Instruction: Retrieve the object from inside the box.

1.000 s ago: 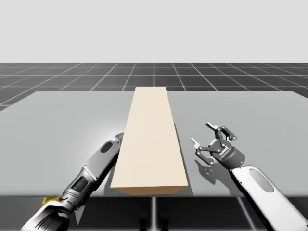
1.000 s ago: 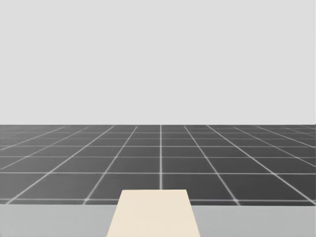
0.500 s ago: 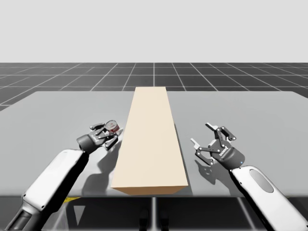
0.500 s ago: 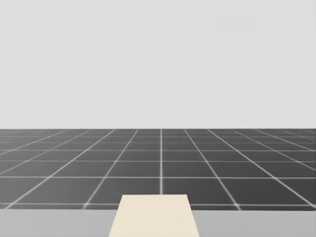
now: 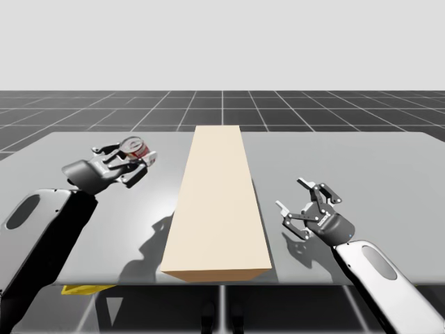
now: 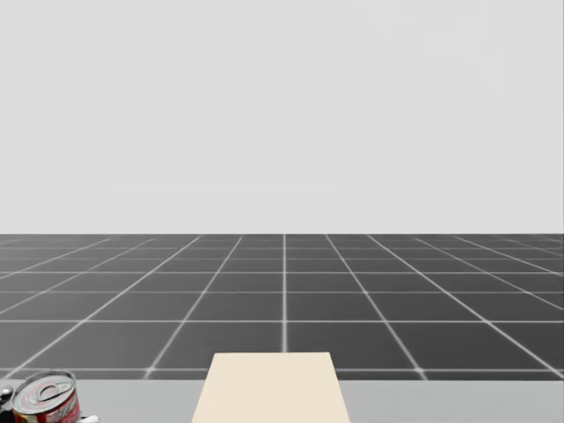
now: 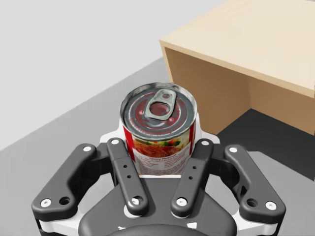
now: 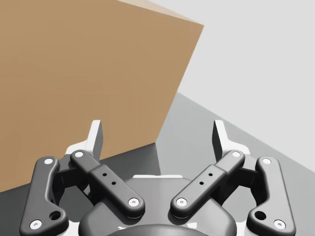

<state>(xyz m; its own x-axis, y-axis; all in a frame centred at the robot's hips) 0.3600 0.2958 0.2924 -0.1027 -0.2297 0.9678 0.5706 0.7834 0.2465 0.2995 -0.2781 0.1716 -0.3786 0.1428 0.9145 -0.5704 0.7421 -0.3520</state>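
The left gripper [image 7: 161, 150] has its fingers clamped on a red can [image 7: 160, 129], left of the tan box [image 5: 217, 202]. The right gripper [image 8: 158, 135] fingers are spread wide, holding nothing.

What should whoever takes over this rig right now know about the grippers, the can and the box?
Left gripper: shut on the red can, a finger on each side, can upright.
Right gripper: open, holding nothing, beside the box's right wall.
Things: the tan box lies lengthwise down the middle of the grey table. The can is outside the box, on its left, and appears lifted off the table.
Done: the can is out of the box and gripped.
Left: probably just setting the can down on bare table left of the box, if a placement is wanted.
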